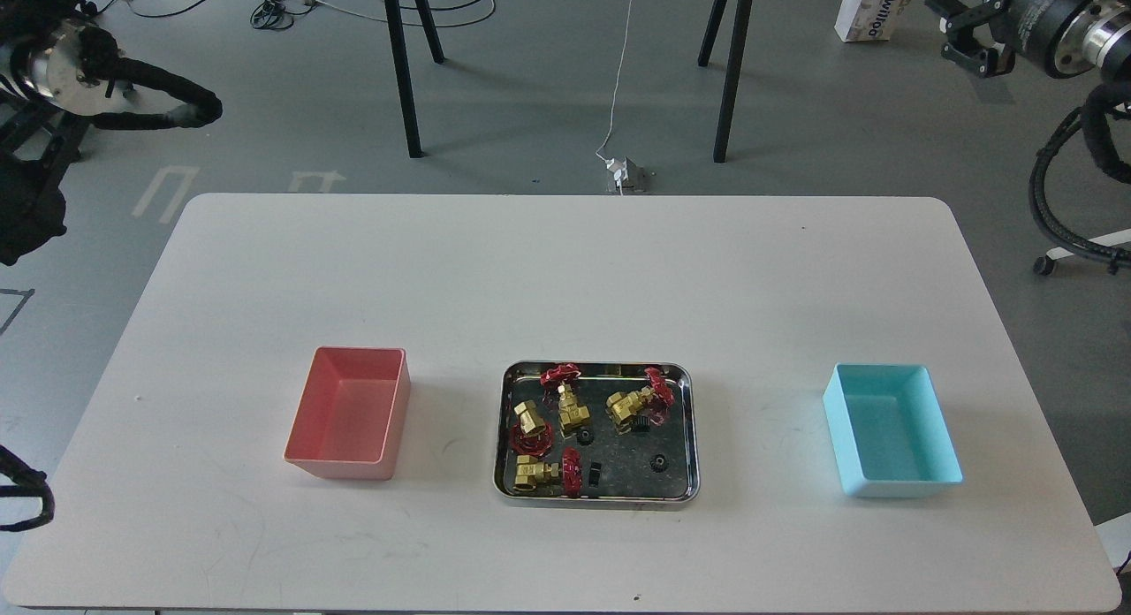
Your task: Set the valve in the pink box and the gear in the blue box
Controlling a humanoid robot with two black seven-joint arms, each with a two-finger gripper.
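Several brass valves with red handwheels lie in a shiny steel tray [601,498] at the table's middle: one at the back [566,401], one at the right [629,407], one at the left [530,418] and one at the front [535,471]. Among them are tiny black gears [584,436], with another [658,462] to the right. The pink box [349,412] stands empty left of the tray, and the blue box [892,429] stands empty to its right. My right gripper [965,32] hangs open and empty far up at the top right, off the table. My left arm [62,63] shows at the top left, its gripper end dark and unclear.
The white table [565,270] has rounded corners. Behind it stand black stand legs [406,76] and loose cables on the grey floor. A white carton [875,10] sits on the floor at the back right.
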